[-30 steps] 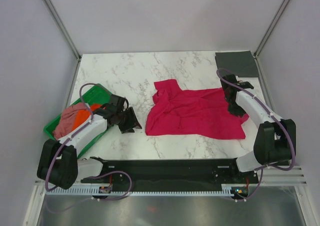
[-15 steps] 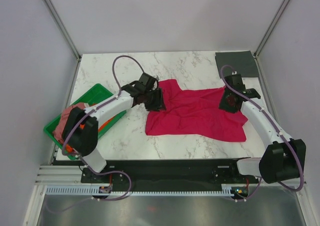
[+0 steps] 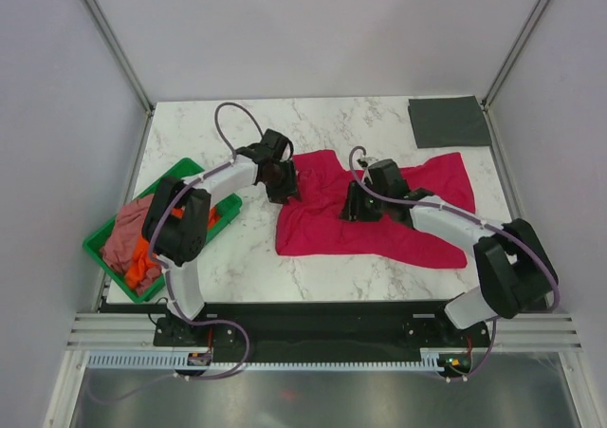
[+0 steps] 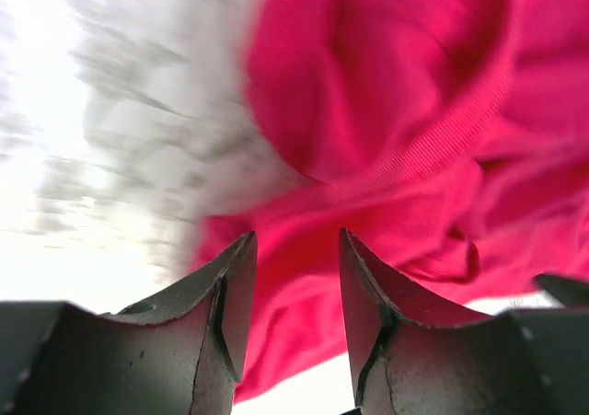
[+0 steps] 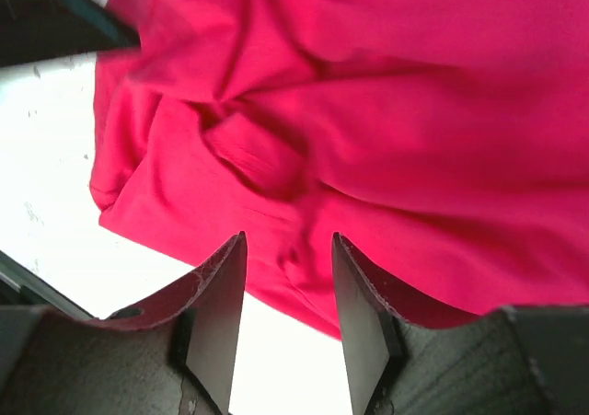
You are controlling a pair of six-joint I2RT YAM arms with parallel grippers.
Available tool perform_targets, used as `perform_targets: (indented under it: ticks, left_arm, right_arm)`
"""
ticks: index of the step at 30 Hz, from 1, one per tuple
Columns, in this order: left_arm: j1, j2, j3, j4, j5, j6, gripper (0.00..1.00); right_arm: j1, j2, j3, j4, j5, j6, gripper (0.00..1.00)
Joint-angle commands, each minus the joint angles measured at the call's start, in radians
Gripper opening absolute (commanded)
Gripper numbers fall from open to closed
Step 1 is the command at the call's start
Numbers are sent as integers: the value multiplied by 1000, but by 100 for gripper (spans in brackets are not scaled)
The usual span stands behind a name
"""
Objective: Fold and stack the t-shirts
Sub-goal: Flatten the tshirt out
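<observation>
The crimson-red t-shirt [image 3: 379,210] lies spread and rumpled on the marble table. My left gripper [image 3: 283,183] is open at the shirt's upper left edge, over its collar area; in the left wrist view the red cloth [image 4: 396,111] lies just beyond the open fingers [image 4: 230,295]. My right gripper [image 3: 356,203] is open over the middle of the shirt; in the right wrist view the red cloth [image 5: 368,111] fills the frame past its fingers [image 5: 219,314]. The dusty pink t-shirt [image 3: 128,229] and the orange t-shirt [image 3: 144,257] lie bunched in the green tray [image 3: 180,174]. The dark grey t-shirt [image 3: 448,120] lies folded flat at the back right corner.
Grey walls with metal posts close in the table on three sides. The green tray sits at the table's left edge. A black base rail [image 3: 322,319] runs along the near edge.
My right gripper has swung left from the shirt's right sleeve to its middle. The sleeve now lies spread out to the upper right. My left gripper has shifted slightly back at the collar.
</observation>
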Motion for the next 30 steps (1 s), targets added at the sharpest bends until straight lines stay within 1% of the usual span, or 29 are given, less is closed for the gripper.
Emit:
perform_targets:
  ticks: [1,3,7,12,13,14,15,16,17,18,19,22,23,25,26,30]
  left_arm:
    - [67,9,37,-16,-14,53,48]
    - [85,13,43,-20,-2,62,48]
    - [88,26,43,-19,32,73,48]
    - [90,59,45,-19,37,90,48]
    - [90,68,52,-17,47,90,45]
    - [90,84,57,-17,50,91,40]
    - [90,93,63,-19,55,91,32]
    - [90,101,77,-19,58,90,18]
    - [90,113,84,-19,58,90,12]
    - [91,118,92,-20,52,84,4]
    - [93,122,107,-19,41,79,2]
    - [99,150,141,-25,25,67,2]
    - [100,154,147,-25,24,64,2]
    - [100,165,149,-25,24,56,2]
    - [100,167,146,-25,26,56,2]
    - [100,167,126,-25,28,51,2]
  right_arm:
    - [56,90,49,163,-16,-41,51]
    - [84,124,55,167,24,-68,52]
    - [107,154,58,181,23,-93,54]
    - [131,167,43,167,60,-98,51]
    - [134,168,42,163,69,-101,47]
    - [136,168,41,161,73,-101,41]
    - [136,171,51,153,76,-102,31]
    - [136,171,60,123,93,-110,13]
    - [143,168,72,100,107,-113,4]
    - [150,147,92,74,127,-116,0]
    - [157,129,97,31,144,-121,0]
    - [231,44,75,3,192,-127,0]
    - [287,26,65,4,196,-125,0]
    - [344,-6,20,0,262,-110,0]
    - [384,-16,-13,1,276,-99,0]
    - [459,-33,-121,44,320,-55,0]
